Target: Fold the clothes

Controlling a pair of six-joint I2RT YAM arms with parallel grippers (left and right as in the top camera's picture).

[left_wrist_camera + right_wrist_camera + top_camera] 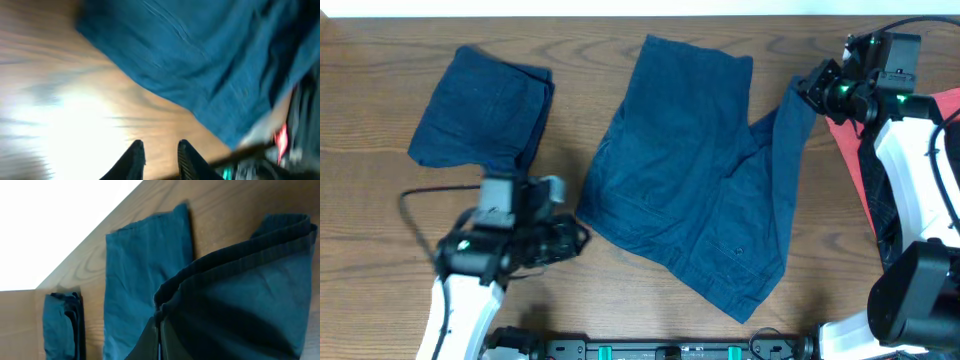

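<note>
1. Wood-grain surface point(380, 50) fills the overhead view, with a pale strip beyond its far edge.
2. Navy shorts point(685, 170) lie spread in the middle, mostly flat and creased, the near corner reaching toward the front edge.
3. On the right side, one part of the shorts is lifted off the surface and runs up to the right tool point(808, 90).
4. The right tool is clamped tight on that raised edge. Its wrist view shows the fingers point(147, 342) pressed together, with a ribbed hem bunched just above them.
5. A folded navy bundle point(485, 105) sits at the far left, well apart from the shorts, squarish and slightly tilted.
6. The left tool point(578, 238) hovers near the front of the surface, just beside the near-left edge of the shorts and in front of the bundle.
7. Its fingers point(134, 159) stand narrowly apart with bare wood between them and hold nothing. That wrist view is blurred, but they are well clear of the surface.
8. A red cloth point(850, 160) lies at the right edge, partly under the right arm.
</note>
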